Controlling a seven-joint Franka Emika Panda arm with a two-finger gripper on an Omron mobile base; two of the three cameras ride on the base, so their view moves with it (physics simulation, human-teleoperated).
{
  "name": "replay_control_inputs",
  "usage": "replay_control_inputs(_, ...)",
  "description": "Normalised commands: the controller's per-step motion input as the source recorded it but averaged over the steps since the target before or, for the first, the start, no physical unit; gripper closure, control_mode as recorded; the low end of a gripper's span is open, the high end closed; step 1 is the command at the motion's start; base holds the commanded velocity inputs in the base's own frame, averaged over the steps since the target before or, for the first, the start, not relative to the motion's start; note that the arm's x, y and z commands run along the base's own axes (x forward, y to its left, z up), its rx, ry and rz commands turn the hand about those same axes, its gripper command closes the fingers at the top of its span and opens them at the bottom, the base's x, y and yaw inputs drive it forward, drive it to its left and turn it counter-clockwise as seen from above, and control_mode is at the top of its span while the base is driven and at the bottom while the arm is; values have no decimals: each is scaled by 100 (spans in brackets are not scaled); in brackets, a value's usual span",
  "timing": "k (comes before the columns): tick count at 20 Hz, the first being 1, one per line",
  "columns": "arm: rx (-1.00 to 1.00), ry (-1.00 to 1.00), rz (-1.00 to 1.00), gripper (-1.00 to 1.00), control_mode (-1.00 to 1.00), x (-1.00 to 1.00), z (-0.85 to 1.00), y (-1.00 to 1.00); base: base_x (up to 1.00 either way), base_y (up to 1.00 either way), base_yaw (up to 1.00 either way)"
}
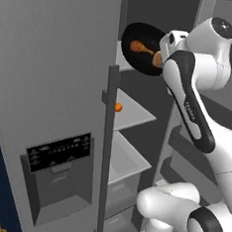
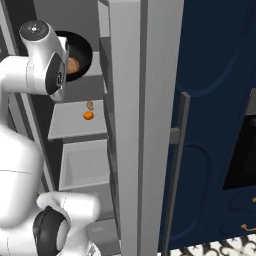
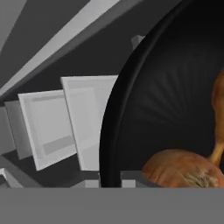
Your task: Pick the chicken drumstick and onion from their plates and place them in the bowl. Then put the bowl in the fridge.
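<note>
The black bowl (image 1: 135, 60) hangs tilted in front of the open fridge (image 1: 52, 72), level with its upper shelf. My gripper (image 1: 164, 51) is shut on the bowl's right rim. Inside the bowl lie the chicken drumstick (image 1: 138, 46) and the onion (image 1: 157, 59). In the hand view the bowl (image 3: 166, 96) looms large on the right, with the onion (image 3: 181, 169) low in it and the drumstick (image 3: 217, 113) at the right edge. My gripper (image 3: 110, 181) clamps the rim at the bottom. From the right the bowl (image 2: 84, 50) and onion (image 2: 74, 65) peek past my arm. The plates are out of view.
The left fridge door with its dark dispenser panel (image 1: 60, 153) and long handle (image 1: 106, 152) is shut. A small orange item (image 1: 118, 107) lies on the middle shelf (image 2: 75, 127), above drawers (image 1: 126, 161). Dark blue cabinets (image 2: 215, 125) stand to the right.
</note>
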Motion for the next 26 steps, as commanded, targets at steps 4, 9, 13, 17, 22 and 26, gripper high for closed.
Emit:
replay_control_inputs(4,2,0,2,100,-100,77,-2,14,0,0,0)
replay_control_inputs(9,0,0,1,100,-100,71,0,15,0,0,0)
replay_control_inputs(13,0,0,1,100,-100,45,0,18,0,0,0)
replay_control_inputs(17,0,1,3,100,-100,32,0,21,0,0,0)
replay_control_inputs(22,0,1,1,100,-100,9,-13,10,0,0,0)
replay_control_inputs(26,0,-2,0,-100,-100,4,-3,0,0,0,0)
